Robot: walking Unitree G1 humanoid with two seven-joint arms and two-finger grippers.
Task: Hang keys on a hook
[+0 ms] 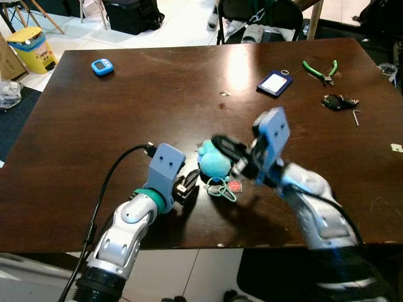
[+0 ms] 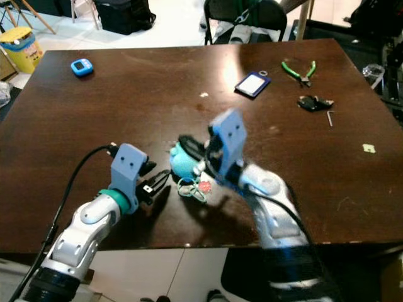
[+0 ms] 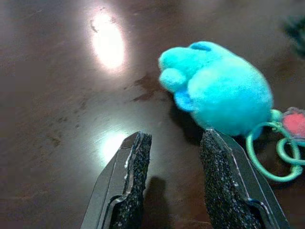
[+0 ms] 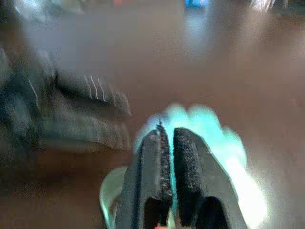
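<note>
From the head views, the teal plush keychain lies near the counter's front edge, between both hands; pliers, a card holder and black keys sit well beyond it. The left wrist view shows the left hand with fingers apart, just short of the plush. The blurred right wrist view shows the right hand with fingers together, over the plush.
</note>
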